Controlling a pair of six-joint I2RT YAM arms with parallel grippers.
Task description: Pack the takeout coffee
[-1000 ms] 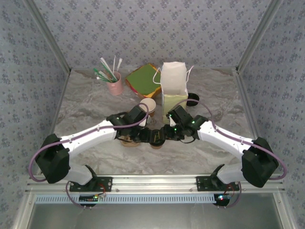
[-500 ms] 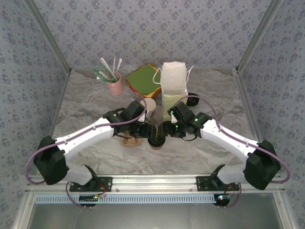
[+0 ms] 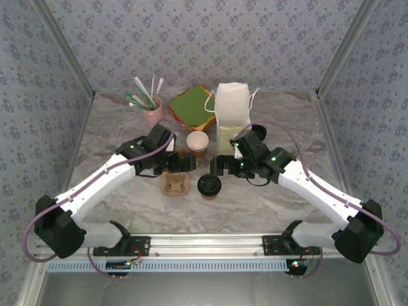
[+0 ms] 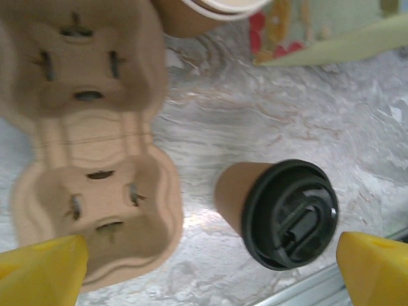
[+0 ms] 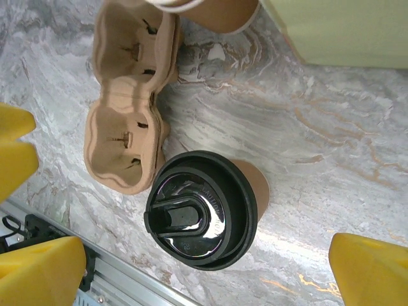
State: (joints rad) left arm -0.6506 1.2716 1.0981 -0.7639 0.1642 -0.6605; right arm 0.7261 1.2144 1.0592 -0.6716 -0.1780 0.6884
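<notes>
Grey marbled table, flowery wallpaper on all the walls, that's our setup. As for progress, we'd say the packing itself hasn't really happened yet. The takeout coffee has its black lid on and stands upright on the bare table, just to the right of the cardboard cup carrier, close to it but we can't tell if they touch. Both carrier pockets look empty from the left wrist view. The paper bag stands open-topped further back, well apart from the coffee, and we can't see into it. There's also an unlidded cup just behind the carrier; it isn't our coffee.

So what's left, as we read it: pick the lidded cup up and get it into the bag, maybe by way of the carrier. That's a guess on our part.

Left gripper and right gripper hover side by side just behind the coffee, one at each shoulder of it, with the cup on the near side below the gap between them. Both are spread wide and hold nothing. In the wrist views the yellow fingertips sit way out at the picture edges, and the coffee stands between them untouched, with table showing all around it
</notes>
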